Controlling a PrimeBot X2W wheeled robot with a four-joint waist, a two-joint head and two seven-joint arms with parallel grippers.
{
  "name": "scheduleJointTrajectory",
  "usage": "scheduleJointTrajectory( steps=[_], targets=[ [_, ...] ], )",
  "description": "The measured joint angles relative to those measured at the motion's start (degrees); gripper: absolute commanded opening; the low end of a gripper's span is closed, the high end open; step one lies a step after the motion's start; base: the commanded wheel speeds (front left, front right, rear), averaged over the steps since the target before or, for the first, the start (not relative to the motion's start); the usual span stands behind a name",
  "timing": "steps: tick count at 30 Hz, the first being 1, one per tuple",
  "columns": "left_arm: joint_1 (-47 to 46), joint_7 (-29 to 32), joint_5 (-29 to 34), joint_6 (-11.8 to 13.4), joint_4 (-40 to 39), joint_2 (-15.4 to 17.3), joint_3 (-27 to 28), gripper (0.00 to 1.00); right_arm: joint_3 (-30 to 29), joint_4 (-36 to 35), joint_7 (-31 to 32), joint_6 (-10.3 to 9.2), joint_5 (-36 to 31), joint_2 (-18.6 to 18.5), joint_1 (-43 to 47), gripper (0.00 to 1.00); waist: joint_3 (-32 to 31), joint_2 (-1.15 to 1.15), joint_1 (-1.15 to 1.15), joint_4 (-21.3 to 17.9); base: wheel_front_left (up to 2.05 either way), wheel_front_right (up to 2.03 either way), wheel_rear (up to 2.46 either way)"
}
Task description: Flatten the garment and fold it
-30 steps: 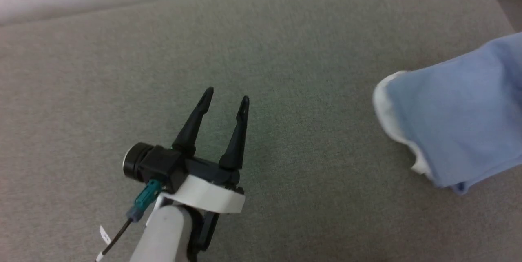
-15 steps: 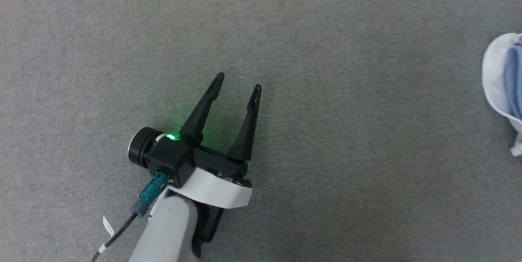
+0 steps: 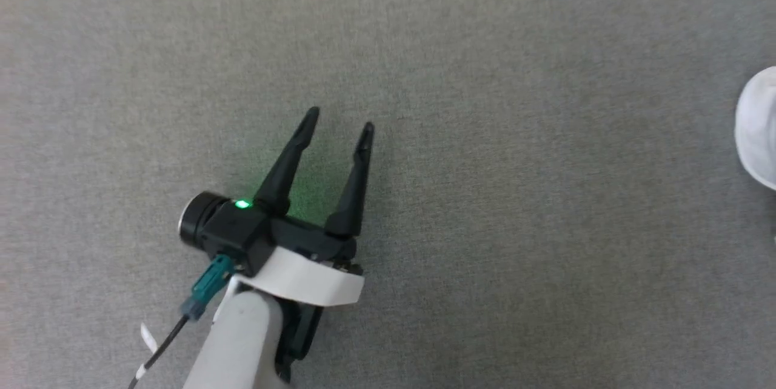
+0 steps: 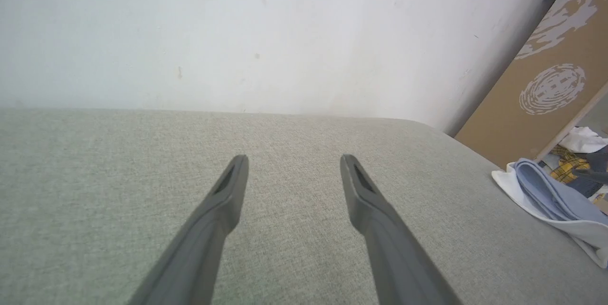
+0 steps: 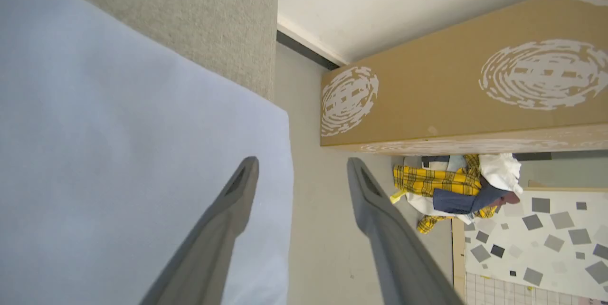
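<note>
- The right gripper [image 5: 302, 160] is hanging with its fingers spread and nothing between them, one finger over the garment [image 5: 118, 129], the other over the floor beyond.
- The left gripper [image 3: 339, 119] is also standing wide and empty, hovering over bare grey cushion [image 3: 515, 225], well apart from the cloth.
- The garment is lying in stacked blue and white layers at the cushion's right edge, near a cardboard box [image 5: 451, 96].
- The fold is looking finished, so the right arm should be lifting straight off, without dragging the top layer or tipping the stack over the edge.
</note>
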Motion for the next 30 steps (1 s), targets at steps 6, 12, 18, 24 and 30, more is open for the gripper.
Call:
scheduleJointTrajectory(
  steps=[6,12,18,24,30],
  targets=[
    [3.4,0.0,-0.4,1.3,-0.1,0.0,2.2,1.0,1.9,-5.1,-2.1,0.0,0.1,1.6,-3.0,1.0,-4.7,0.0,-0.01,-0.6,0.0,0.0,0.0],
    [8.2,0.0,-0.3,2.5,-1.0,0.0,5.8,1.0,1.3,-13.4,-4.8,-0.01,4.8,5.9,-3.8,1.0,-11.5,0.0,-0.01,-1.2,0.0,0.0,0.0],
    [12.9,0.0,-0.3,3.3,-1.4,0.0,9.9,1.0,-0.1,-23.6,-7.2,-0.02,7.8,12.4,0.4,1.0,-18.2,0.0,-0.02,-1.4,0.0,0.0,0.0],
    [15.6,0.0,0.2,3.3,-1.3,0.0,12.3,1.0,-4.5,-33.1,-8.6,-0.02,9.2,21.5,7.1,1.0,-23.5,0.0,-0.02,-0.8,0.0,0.0,0.0],
    [17.0,0.0,-0.2,4.2,-0.4,0.0,12.3,1.0,-6.7,-40.2,-8.6,-0.02,8.4,30.4,16.9,1.0,-26.1,0.0,-0.01,1.3,0.0,0.0,0.0]
  ],
)
